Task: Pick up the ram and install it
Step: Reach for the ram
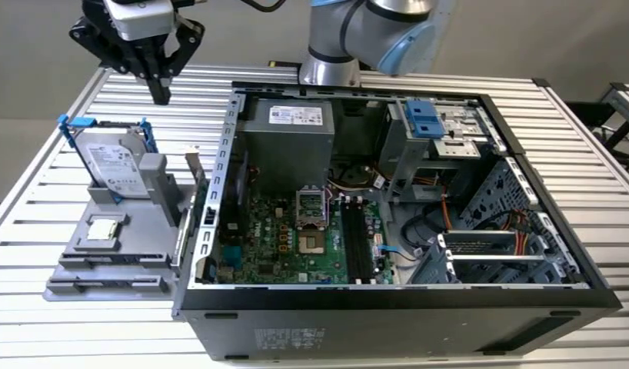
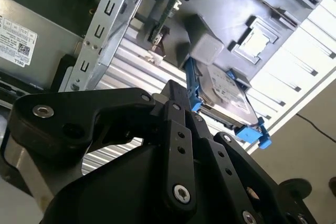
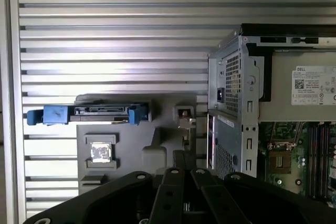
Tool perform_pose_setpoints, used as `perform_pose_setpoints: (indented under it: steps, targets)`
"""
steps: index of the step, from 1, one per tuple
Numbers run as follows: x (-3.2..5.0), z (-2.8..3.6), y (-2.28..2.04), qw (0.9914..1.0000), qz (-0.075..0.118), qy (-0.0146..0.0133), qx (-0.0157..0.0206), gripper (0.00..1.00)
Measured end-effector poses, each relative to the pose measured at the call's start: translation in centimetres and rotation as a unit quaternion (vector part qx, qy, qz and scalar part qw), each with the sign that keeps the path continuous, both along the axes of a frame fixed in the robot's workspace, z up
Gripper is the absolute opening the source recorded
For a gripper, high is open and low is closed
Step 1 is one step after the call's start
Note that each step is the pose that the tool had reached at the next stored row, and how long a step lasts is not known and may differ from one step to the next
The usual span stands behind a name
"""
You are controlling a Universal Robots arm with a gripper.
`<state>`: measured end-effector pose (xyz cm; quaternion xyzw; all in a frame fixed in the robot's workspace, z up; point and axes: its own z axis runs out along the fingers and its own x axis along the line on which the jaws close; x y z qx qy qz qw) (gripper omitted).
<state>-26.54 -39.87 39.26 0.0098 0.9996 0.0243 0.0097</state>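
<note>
Your gripper point(image 1: 158, 94) hangs at the upper left of the exterior view, over the slatted table point(image 1: 32, 184) beyond the gray fixture point(image 1: 99, 265). Its jaws are pressed together and empty. The ram point(image 2: 169, 4) stands on edge in that fixture, in the holders at its front end. It reads as a thin dark strip in the second wrist view. I judge this to be the approach. Spread the jaws before you descend, set them across the stick's flat faces, and keep clear of the case wall just beside it.

Slatted metal table point(image 1: 591, 131), plain grey background point(image 1: 560, 38), even light
</note>
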Motion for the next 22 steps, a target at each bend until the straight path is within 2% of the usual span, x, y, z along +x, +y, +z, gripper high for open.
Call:
perform_pose_setpoints:
  steps: [13, 22]
  targets:
    - [-2.4, 0.0, 0.0, 0.99999, 0.005, 0.0, 0.0, 0.0]
    - [-5.4, 0.0, 0.0, 0.99998, 0.007, 0.0, 0.0, 0.0]
